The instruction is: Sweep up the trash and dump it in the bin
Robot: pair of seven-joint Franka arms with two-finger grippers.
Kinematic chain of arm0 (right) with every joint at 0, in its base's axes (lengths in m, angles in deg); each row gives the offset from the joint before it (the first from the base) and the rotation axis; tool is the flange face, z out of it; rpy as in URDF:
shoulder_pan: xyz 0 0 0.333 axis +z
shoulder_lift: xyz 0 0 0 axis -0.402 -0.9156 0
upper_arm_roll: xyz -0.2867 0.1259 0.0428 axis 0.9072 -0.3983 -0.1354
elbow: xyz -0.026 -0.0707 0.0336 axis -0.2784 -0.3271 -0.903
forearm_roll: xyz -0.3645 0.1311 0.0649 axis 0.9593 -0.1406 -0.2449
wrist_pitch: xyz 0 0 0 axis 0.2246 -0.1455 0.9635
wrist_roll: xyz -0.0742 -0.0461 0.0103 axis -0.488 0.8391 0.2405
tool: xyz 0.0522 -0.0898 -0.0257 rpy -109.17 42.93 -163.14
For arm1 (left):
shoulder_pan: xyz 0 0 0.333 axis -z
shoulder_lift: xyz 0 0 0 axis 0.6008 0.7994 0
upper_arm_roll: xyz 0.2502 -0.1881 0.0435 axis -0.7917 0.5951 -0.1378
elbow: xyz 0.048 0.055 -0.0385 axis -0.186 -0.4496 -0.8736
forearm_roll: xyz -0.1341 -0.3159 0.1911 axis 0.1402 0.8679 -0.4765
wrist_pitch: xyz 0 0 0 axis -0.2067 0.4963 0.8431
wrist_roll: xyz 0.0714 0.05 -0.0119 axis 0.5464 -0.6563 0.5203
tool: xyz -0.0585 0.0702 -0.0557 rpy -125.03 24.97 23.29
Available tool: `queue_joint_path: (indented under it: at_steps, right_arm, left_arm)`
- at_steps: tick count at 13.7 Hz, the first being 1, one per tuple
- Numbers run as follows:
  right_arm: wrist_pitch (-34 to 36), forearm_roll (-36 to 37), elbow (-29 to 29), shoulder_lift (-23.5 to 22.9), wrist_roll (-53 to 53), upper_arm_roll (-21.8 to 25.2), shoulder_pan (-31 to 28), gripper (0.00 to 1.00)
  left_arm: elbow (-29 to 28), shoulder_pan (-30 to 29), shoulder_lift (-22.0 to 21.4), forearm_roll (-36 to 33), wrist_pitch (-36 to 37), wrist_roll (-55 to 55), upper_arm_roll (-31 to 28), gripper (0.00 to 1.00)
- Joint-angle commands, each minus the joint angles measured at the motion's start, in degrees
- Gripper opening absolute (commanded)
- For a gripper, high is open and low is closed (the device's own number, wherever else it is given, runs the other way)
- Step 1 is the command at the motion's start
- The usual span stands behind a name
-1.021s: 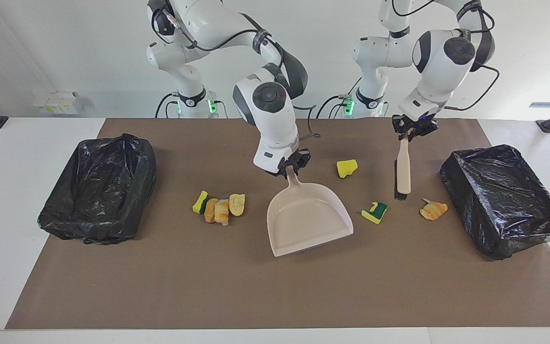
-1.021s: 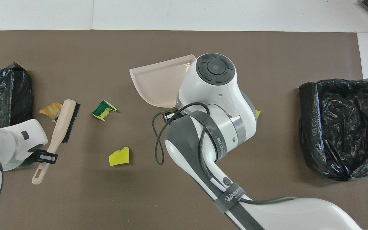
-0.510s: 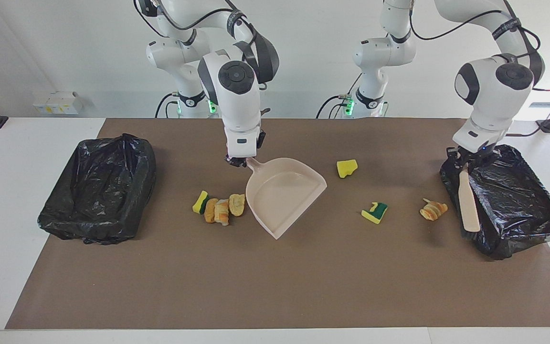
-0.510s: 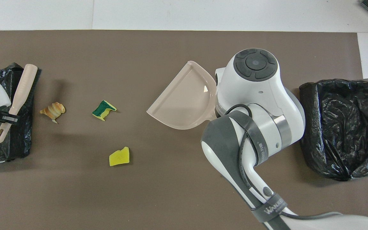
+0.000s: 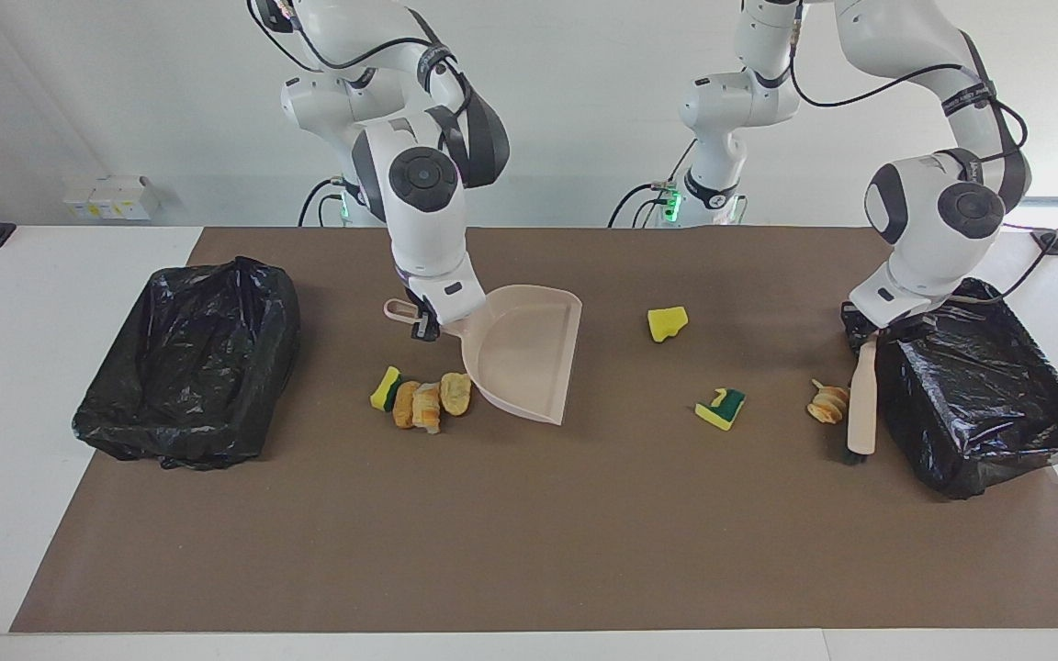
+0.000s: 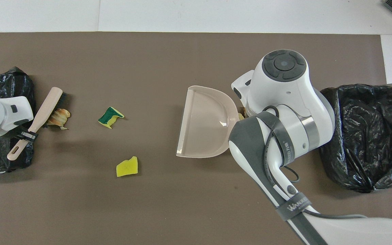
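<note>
Beside the clustered trash (image 5: 421, 400), right gripper (image 5: 425, 323) pinches the dustpan (image 5: 527, 365) handle; left gripper (image 5: 871, 332) clamps the brush (image 5: 862, 404), touching a bread piece (image 5: 827, 402) near the bin (image 5: 979, 386).

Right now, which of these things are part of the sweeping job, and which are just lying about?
Part of the job:
- dustpan, in the right pincer
- brush, in the left pincer
- scattered trash pieces
- two black-lined bins

Just lying about:
- white boxes at the wall
- brown mat, only the work surface
</note>
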Motion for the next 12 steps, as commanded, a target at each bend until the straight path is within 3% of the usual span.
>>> queue_joint_path:
  at_steps: [1,4,8,12]
  right_arm:
    - [-4.68,1.40,-2.48,-0.57,3.32,-0.52,0.43,0.00]
    - [-7.76,1.49,-5.91,-0.66,2.10,-0.43,3.06,0.00]
    - [-9.96,0.69,-8.38,-1.18,-3.88,-0.52,4.30,0.00]
    - [-13.04,1.31,-9.79,-2.50,-4.58,-0.52,5.97,0.00]
  left_arm:
    - [-7.78,1.96,-5.71,0.52,0.13,-1.16,-0.38,0.00]
    - [-12.27,3.37,-8.71,6.74,0.30,-2.46,-0.38,0.00]
    - [-13.16,2.32,-11.08,22.22,3.81,-10.82,-1.08,0.00]
    - [-10.53,-0.66,-10.57,23.03,1.28,-10.30,-1.26,0.00]
